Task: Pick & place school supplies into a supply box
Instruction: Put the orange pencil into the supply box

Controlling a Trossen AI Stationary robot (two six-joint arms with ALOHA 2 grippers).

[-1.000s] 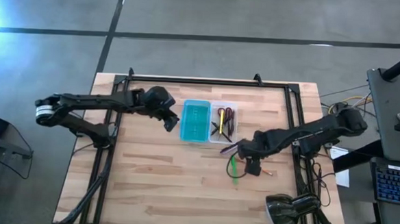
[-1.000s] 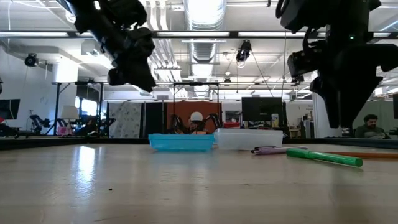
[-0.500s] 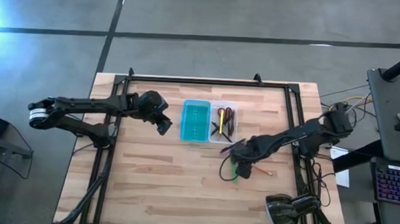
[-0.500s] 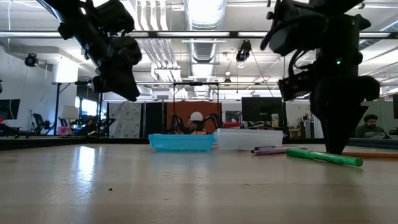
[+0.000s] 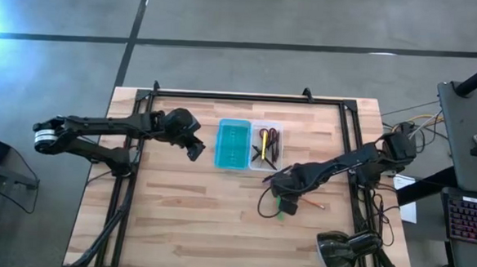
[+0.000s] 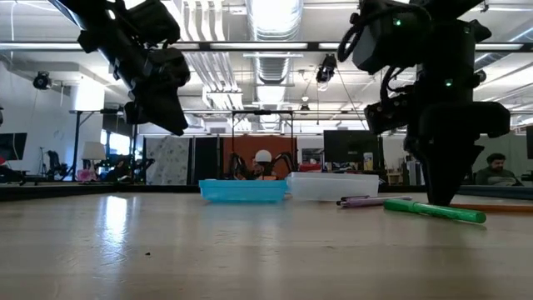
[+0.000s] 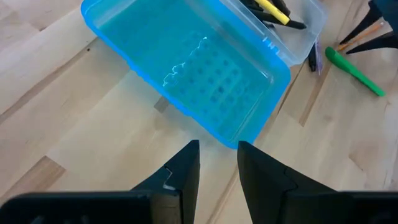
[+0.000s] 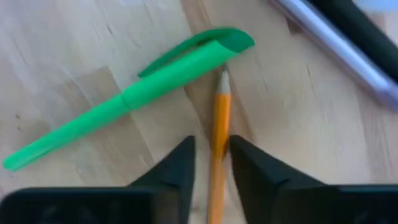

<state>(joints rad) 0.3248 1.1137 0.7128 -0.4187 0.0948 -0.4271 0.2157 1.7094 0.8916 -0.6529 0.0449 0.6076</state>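
The supply box lies open at the table's middle far side, its turquoise half empty. Its clear half holds red-handled scissors, a yellow pencil and dark pens. A green marker, an orange pencil and a purple pen lie flat on the wood near the box's right side. My right gripper is down at the table, narrowly open, its fingers astride the orange pencil. My left gripper hovers left of the box, narrowly open and empty. My right gripper comes from above, and its fingers stand across the orange pencil's shaft, a little behind the sharpened point. I cannot tell whether they touch it. The pencil lies flat on the table, its point by the green marker's cap.
A black desk lamp sits at the near right corner. Black frame rails run along the table's left, right and far sides. The wood in front of the box's turquoise half is bare. A person sits in the room behind.
My right gripper has gone toward the table's left edge and down to the tabletop, ending over the orange pencil beside the green marker. My left gripper has drawn a little away from the box toward the table's left edge, then held still.
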